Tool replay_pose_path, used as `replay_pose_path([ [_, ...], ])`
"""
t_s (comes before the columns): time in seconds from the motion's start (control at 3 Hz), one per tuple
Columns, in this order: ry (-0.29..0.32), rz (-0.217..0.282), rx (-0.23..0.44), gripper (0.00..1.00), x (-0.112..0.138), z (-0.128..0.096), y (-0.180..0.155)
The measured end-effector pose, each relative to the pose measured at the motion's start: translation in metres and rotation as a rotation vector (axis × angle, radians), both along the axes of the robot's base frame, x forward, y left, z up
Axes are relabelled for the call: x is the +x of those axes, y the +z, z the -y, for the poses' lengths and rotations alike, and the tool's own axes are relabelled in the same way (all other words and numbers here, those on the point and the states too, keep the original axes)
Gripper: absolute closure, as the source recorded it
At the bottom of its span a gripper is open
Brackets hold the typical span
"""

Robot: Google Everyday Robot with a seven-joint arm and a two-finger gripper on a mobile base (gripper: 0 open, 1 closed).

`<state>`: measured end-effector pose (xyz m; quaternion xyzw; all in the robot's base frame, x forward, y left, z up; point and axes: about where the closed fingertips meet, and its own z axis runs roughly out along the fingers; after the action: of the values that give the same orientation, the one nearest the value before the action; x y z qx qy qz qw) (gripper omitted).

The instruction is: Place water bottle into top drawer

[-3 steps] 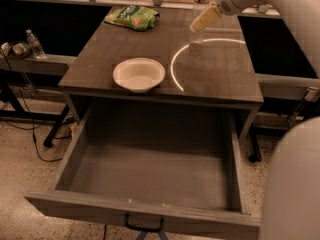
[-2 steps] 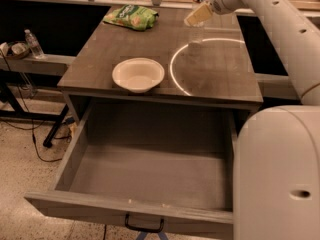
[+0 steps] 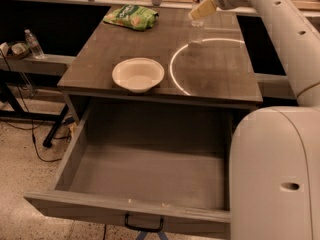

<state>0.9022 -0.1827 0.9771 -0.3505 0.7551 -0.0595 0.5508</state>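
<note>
Camera view (the only one)

- Gripper (image 3: 202,8) hangs over the far right part of the table (image 3: 100,69), near its back edge. Whether it is released or clenched, we cannot tell.
- Just under it we make out a faint, clear, upright shape, which we take for the water bottle (image 3: 196,33). Its cap and label are not legible, and we cannot tell whether the gripper touches it.
- Top drawer (image 3: 150,176) is pulled out wide, its grey floor open to view, with the black handle (image 3: 144,225) at front centre.
- White bowl (image 3: 138,75) sits near the table's front edge, and the green bag (image 3: 131,17) lies at the far left.
- The smaller bottle (image 3: 34,43) on the side shelf to the left is not ours.

Judgement: the step in hand is the grasp.
- We would take the bottle around its body, squarely, so it does not tip, and check the hold before lifting.
- We would carry it to the right of the bowl and raise it over the table's front edge.
- We would lower it toward the drawer's middle and set it down gently, since a round bottle will likely roll
</note>
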Motion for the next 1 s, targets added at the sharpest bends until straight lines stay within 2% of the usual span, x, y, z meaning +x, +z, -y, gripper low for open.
replay_pose_path([
  [0.33, -0.030, 0.003, 0.063, 0.00, 0.010, -0.006, -0.008],
  [1.0, -0.093, 0.023, 0.211, 0.00, 0.053, -0.020, -0.031],
])
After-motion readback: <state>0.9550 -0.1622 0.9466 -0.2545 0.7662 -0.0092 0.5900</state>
